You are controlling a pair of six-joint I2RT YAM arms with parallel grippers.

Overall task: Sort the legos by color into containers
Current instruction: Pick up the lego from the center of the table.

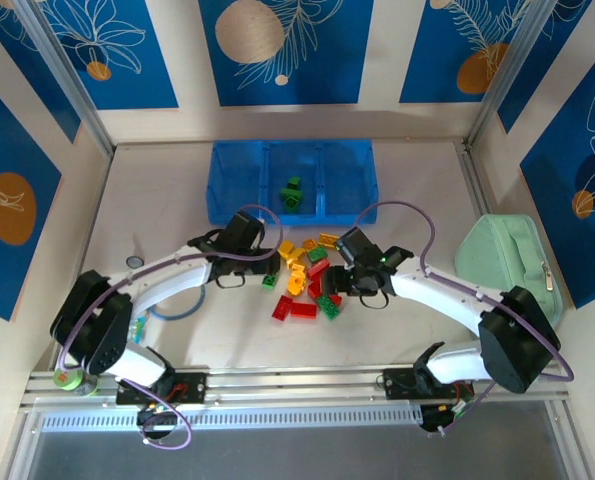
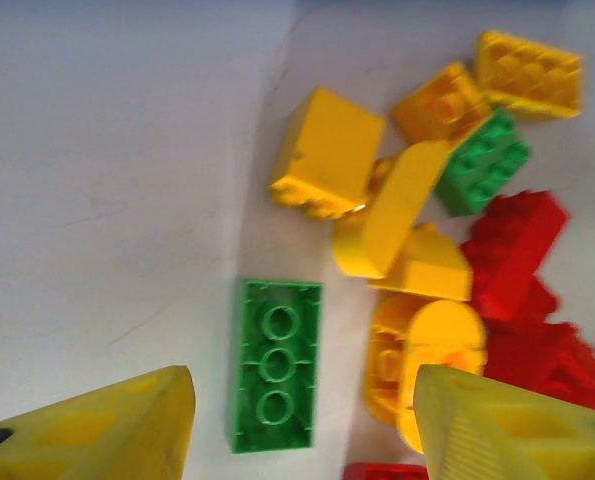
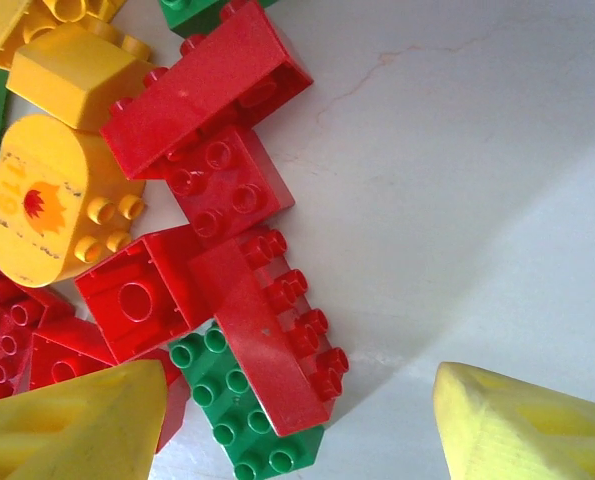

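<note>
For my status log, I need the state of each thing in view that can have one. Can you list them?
left gripper, open, empty, above a green brick lying underside up.
right gripper, open, empty, above the red legos.
tray, middle compartment holds green legos; the other two look empty.
loose legos, mixed colors in a pile on the table.
mint-green case, looks closed.

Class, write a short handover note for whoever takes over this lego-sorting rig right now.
Left end effector: open, empty, over a green brick lying studs-down on the table.
Right end effector: open, empty, over the red bricks at the pile's edge.
Done: a few green legos sit in the middle compartment of the tray.
Left: the mixed red, yellow and green pile in front of the tray.
</note>
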